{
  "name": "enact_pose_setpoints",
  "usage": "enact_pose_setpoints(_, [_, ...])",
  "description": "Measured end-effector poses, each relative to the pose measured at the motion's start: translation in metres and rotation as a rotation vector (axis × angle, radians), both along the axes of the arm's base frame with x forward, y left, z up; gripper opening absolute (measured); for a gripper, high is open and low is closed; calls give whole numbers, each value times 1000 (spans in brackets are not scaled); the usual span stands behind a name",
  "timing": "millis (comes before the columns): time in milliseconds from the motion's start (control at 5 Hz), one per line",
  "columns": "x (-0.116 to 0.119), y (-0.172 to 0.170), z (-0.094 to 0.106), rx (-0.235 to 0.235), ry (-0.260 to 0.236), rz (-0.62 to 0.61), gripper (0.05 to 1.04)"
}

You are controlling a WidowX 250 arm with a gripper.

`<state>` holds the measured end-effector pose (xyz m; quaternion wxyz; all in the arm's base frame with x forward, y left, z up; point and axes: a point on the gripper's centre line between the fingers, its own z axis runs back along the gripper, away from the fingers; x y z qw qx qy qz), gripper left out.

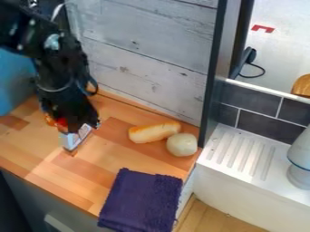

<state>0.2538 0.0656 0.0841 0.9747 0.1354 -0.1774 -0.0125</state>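
In the camera view, the black gripper [80, 128] was seen at the left of the frame, hung low over the wooden counter [72, 168] from an arm brought in at the upper left. A small pale item [74, 139] was seen right at its lower end, tilted; whether it was grasped or merely touched could not be told, nor whether the gripper was released or clenched. A patch of red and orange [59, 122] was partly hidden beside the gripper.

Near the middle of the frame, a bread roll [153, 132] was laid on the counter, touched at its right end by a round, pale bun-like thing [182, 144]. A dark purple cloth [142, 199] was draped over the counter's front edge at the bottom centre. At the right, a white sink [242, 190] with a grooved top was set below dark tiles [260, 123], and a pale vessel [299, 158] was cut off by the frame's edge.
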Motion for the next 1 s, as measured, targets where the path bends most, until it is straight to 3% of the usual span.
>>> enact_pose_setpoints(200, [-11, -19, -13, -109, 8, -49, 393])
enact_pose_setpoints(400, [-11, -31, -40, -202, 40, -104, 393])
enact_pose_setpoints(600, [-5, -34, -58, -231, 47, -135, 392])
enact_pose_setpoints(1000, [7, -31, -62, -186, 33, -125, 392])
